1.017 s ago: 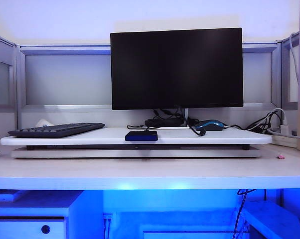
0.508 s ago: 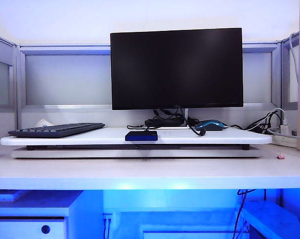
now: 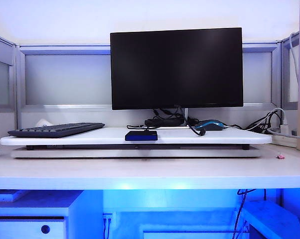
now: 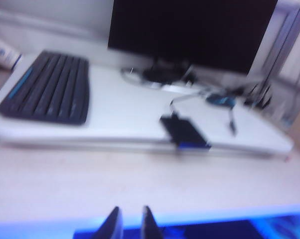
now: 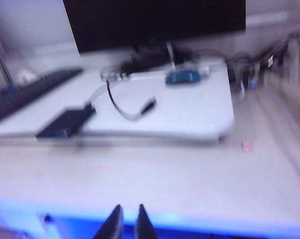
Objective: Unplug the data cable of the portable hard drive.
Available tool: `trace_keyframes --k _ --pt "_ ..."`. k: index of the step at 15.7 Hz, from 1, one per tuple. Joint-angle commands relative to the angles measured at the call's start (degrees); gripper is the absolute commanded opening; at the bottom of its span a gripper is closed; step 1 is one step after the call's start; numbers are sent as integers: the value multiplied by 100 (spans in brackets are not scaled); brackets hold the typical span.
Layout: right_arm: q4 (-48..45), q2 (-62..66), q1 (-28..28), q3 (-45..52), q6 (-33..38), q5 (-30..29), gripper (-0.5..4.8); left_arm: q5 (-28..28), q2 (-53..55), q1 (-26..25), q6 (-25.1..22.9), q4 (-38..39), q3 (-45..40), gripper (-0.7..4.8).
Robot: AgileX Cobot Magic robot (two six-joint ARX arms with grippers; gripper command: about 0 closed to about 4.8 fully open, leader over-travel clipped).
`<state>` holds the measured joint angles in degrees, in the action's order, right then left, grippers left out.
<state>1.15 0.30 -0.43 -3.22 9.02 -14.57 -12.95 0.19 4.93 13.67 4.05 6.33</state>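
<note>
**Both tools back at the surface's front edge, drive still plugged in**

Portable hard drive [image 3: 141, 135] lies flat at the front edge of the white riser board [image 3: 65, 140], roughly centred under the monitor [image 3: 176, 68]. Data cable [image 5: 121, 108] is plugged into the drive's rear end, loops back across the board and ends in a free black plug lying on the board, short of the blue-and-black mouse [image 3: 210, 124]. Keyboard [image 3: 56, 130] sits on the board's left part, well apart from the drive. Black cord bundle sits at the monitor foot; white plugs and cables [image 3: 279, 125] are off the board's right end.

Left tool [image 4: 128, 225]: only fingertips in its wrist view, near the surface's front edge, a narrow gap between them, nothing in it. Well apart from the drive.

Right tool [image 5: 125, 222]: same picture, tips nearly together with a slim gap, nothing pinched, near the front edge of the surface [image 3: 150, 172].

Neither tool shows in the exterior view. Both wrist views are blurred.
</note>
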Motion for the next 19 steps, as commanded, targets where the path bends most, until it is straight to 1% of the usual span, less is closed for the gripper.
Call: trace_keyframes --k 1,2,3,6,7,8,9,10,11,12,13,15,17,18,19 --pt "-144 -22 4 -254 120 15 173 -37 17 -2 289 -35 341 90" --pt "-146 -22 4 -372 264 50 309 -90 35 -2 494 -28 476 131" --pt "-146 -22 4 -442 332 66 315 -186 35 -2 549 -48 549 131" --pt "-162 -22 4 -706 348 101 316 -365 35 -2 1073 -57 811 134" --pt "-153 -22 2 -817 350 153 316 -481 35 -2 1316 -55 966 247" --pt "-140 -22 4 -903 352 184 316 -494 35 -2 1493 -55 1067 384" --pt "-142 -22 2 -1001 402 208 317 -507 44 -2 1827 -50 1176 471" --pt "-144 -22 2 -1086 452 249 354 -540 83 -2 2114 -57 1268 471" --pt "-140 -20 4 -1128 457 269 401 -549 140 -2 2312 -109 1287 472" --pt "-133 22 4 -1185 579 275 425 -647 293 -2 2776 -269 1287 474" --pt "-155 144 2 -1228 601 264 432 -776 649 -2 3355 -664 1287 479" --pt "-299 459 7 -1353 599 264 432 -951 1408 -2 4168 -1703 1287 479" --pt "-728 1062 7 -1596 597 240 439 -1239 2376 0 5082 -2765 1287 479" --pt "-857 1390 7 -1740 597 229 479 -1471 2870 0 5362 -3178 1290 479" --pt "-927 1816 7 -1945 597 155 479 -1663 3318 2 5497 -3497 1294 479"
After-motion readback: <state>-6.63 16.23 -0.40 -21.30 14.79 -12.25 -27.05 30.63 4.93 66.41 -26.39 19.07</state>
